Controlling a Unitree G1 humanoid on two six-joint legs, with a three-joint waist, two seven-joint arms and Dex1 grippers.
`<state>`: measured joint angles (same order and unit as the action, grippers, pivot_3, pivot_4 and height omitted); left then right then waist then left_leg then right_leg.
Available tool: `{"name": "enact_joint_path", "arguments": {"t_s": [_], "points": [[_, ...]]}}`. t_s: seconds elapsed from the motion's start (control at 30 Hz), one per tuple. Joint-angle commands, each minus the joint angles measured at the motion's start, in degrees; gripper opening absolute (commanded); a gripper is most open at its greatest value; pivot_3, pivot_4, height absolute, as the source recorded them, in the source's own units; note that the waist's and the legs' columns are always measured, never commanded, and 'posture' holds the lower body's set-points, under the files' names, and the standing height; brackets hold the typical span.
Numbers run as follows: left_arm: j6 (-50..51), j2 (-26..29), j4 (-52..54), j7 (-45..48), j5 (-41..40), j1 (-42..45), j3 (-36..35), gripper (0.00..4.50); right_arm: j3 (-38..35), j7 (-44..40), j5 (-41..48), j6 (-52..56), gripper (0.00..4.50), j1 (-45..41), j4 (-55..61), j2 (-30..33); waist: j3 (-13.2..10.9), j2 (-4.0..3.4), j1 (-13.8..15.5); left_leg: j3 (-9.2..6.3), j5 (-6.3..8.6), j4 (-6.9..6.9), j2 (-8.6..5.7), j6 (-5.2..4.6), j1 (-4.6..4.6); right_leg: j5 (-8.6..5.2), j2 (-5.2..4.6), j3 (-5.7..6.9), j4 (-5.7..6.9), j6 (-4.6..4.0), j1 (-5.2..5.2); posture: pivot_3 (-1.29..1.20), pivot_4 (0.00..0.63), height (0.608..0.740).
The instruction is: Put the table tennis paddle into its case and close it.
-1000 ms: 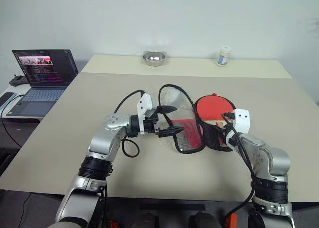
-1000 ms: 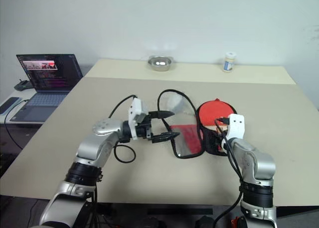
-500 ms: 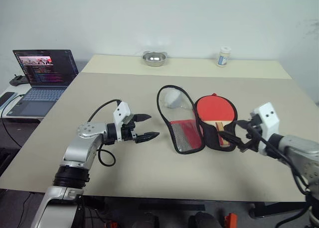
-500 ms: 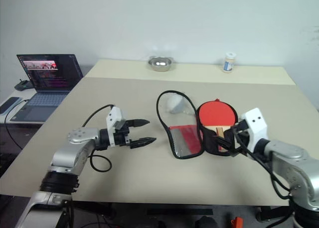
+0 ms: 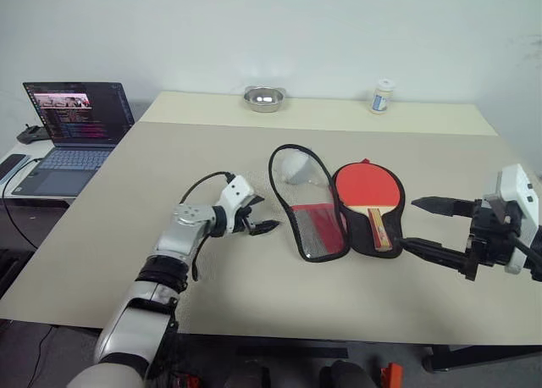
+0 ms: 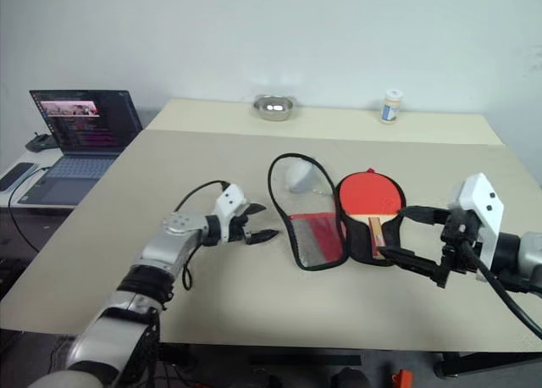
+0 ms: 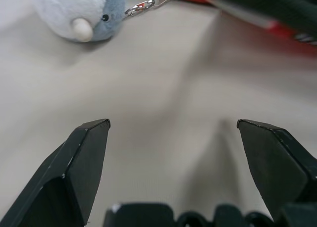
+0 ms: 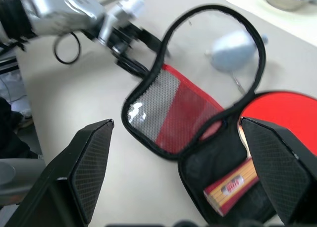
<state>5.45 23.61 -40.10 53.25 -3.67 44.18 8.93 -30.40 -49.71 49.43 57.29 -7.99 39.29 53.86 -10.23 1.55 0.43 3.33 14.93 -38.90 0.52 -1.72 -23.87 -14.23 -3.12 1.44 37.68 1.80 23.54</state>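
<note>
While both my jaws stood spread, the red-faced wooden-handled paddle (image 5: pixel 367 193) lay in the open black-trimmed case (image 5: pixel 326 203); its mesh flap (image 5: pixel 306 210) at nine o'clock needed folding squarely over.

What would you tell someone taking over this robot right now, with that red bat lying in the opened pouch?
Left gripper: open, empty, low over the table beside the case's flap.
Right gripper: open, empty, raised to the right of the case.
The table tennis paddle lies in the right half of the case, which lies flat and unzipped.
Done: paddle in.
Left: fold the flap over and zip it shut.
</note>
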Motion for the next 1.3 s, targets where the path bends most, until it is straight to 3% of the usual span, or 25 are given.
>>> {"name": "enact_joint_path", "arguments": {"t_s": [0.03, 0.3, 0.53, 0.63, 0.83, 1.0, 1.3], "points": [[-2.4, -2.83, -4.23, -1.8, 0.7, 3.85, -0.47, 4.5, -2.04, 1.34, 2.37, -0.54, 4.48, -0.35, 1.6, 1.42, -0.01, 0.01, 0.01, 0.0, 0.0, 0.0, -0.01, 0.0, -0.01, 0.0, -0.01, 0.0, -0.01, 0.0, 0.0, 0.0, 0.15, 0.74], [1.14, -15.0, -2.83, 1.11, -5.81, 12.57, -3.36, 4.5, -6.74, -0.28, 4.02, -0.47, 4.48, 3.34, 0.64, 5.81, -0.06, 0.1, 0.79, -0.04, 0.0, -0.03, -0.04, 0.0, -0.09, 0.0, -0.04, 0.05, -0.04, 0.0, 0.01, 0.0, 0.15, 0.74], [-2.86, -24.75, -12.8, -0.96, -3.46, 22.68, -2.32, 4.5, -8.05, -0.49, 3.49, -1.28, 4.48, 5.62, -0.08, 7.39, -0.07, 0.11, 0.78, -0.04, 0.01, -0.02, -0.1, -0.01, -0.1, 0.0, 0.01, 0.05, -0.08, 0.02, -0.01, 0.0, 0.15, 0.74], [-5.23, -26.34, -16.54, -2.36, -2.3, 23.83, -2.47, 4.5, -7.52, 0.83, 1.35, -1.88, 4.48, 6.77, -0.32, 7.37, -0.07, 0.12, 0.68, -0.03, 0.01, -0.01, -0.08, -0.01, -0.06, -0.01, 0.05, 0.04, -0.06, 0.02, 0.0, 0.0, 0.15, 0.74], [-6.33, -23.14, -12.82, 4.07, -3.52, 19.32, -3.11, 4.5, -3.03, 8.0, 0.04, -0.13, 4.48, 5.2, -4.53, 4.6, -0.06, 0.1, 0.0, -0.01, 0.0, -0.01, -0.01, 0.0, -0.02, -0.01, 0.07, 0.02, -0.02, 0.02, 0.01, 0.0, 0.15, 0.74], [-3.41, -14.05, -0.88, 15.63, -5.48, 10.36, -2.36, 4.5, 7.82, 15.19, -8.63, -4.07, 4.48, -1.56, -14.66, 0.47, -0.05, 0.08, -0.67, 0.06, -0.01, -0.02, 0.0, 0.01, 0.01, 0.0, 0.06, -0.08, 0.04, -0.01, 0.04, 0.0, 0.15, 0.74], [8.95, -4.14, 24.01, 20.42, -11.58, -1.03, -2.86, 4.5, 18.11, 22.56, -19.28, -6.66, 4.48, -14.23, -32.99, -8.41, -0.04, 0.04, -0.14, 0.06, -0.02, -0.04, -0.07, 0.02, -0.03, 0.01, 0.0, -0.1, 0.09, -0.02, 0.07, 0.0, 0.15, 0.74]]}}
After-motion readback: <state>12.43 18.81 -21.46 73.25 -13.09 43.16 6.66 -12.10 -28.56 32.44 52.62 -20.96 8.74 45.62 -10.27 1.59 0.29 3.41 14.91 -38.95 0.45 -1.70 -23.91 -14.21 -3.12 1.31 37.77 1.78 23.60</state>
